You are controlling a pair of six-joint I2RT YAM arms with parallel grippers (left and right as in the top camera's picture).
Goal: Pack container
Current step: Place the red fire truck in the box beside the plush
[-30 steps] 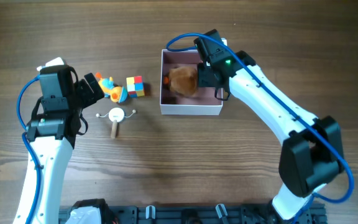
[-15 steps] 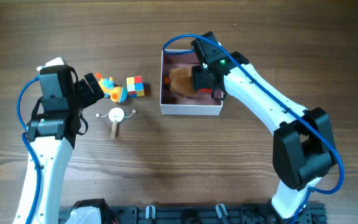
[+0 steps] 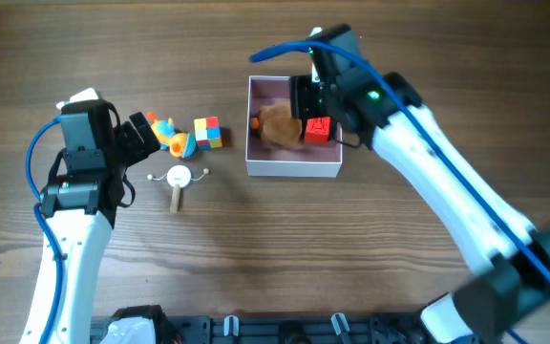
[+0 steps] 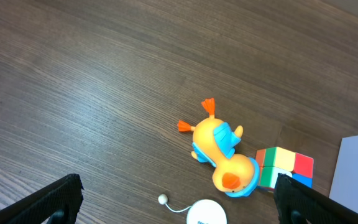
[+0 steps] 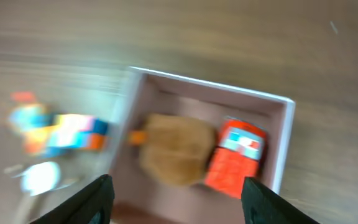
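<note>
The container (image 3: 292, 164) is a square white-walled box with a pink inside, at the table's middle back. In it lie a brown fuzzy toy (image 3: 280, 124) and a red toy (image 3: 317, 130); both show in the right wrist view, the brown toy (image 5: 178, 152) and the red toy (image 5: 235, 158). My right gripper (image 3: 306, 96) is open and empty above the container's far side. My left gripper (image 3: 143, 134) is open and empty, just left of an orange and blue duck (image 4: 221, 155), a colour cube (image 4: 283, 167) and a white disc toy with a string (image 4: 202, 213).
The white disc has a small wooden handle. The duck (image 3: 170, 136) and cube (image 3: 207, 132) lie left of the container. A black rail runs along the table's front edge (image 3: 285, 330).
My right gripper has let go of the red toy, which now lies in the container, and has risen and moved back. The left arm has not moved.
</note>
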